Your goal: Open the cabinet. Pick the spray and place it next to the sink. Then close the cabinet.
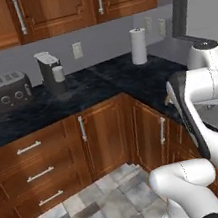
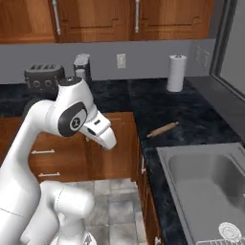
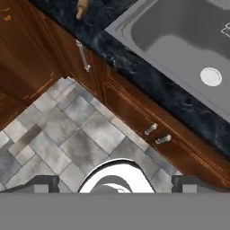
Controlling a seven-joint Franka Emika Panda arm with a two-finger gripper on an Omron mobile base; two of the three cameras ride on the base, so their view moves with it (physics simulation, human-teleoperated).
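Observation:
The reddish-brown wall cabinet point(image 1: 58, 11) runs along the top of both base views point(image 2: 95, 19), its doors shut, with long silver bar handles point(image 1: 19, 15). The spray is out of view. The steel sink point(image 2: 206, 174) sits in the dark counter at the right; the hand view looks down on its basin point(image 3: 179, 31). My gripper point(image 3: 116, 183) hangs open over the tiled floor in front of the sink's base cabinets, with nothing between its fingertips point(image 3: 42, 183). In the right base view the hand point(image 2: 98, 130) points down and to the right, well below the wall cabinet.
A toaster point(image 1: 6, 91), a coffee machine point(image 1: 51, 73) and a paper towel roll point(image 1: 139, 46) stand on the dark counter point(image 1: 101, 84). A rolling pin point(image 2: 161, 129) lies left of the sink. A wire rack point(image 2: 225, 238) sits in the basin. Drawers and base doors line the counter front.

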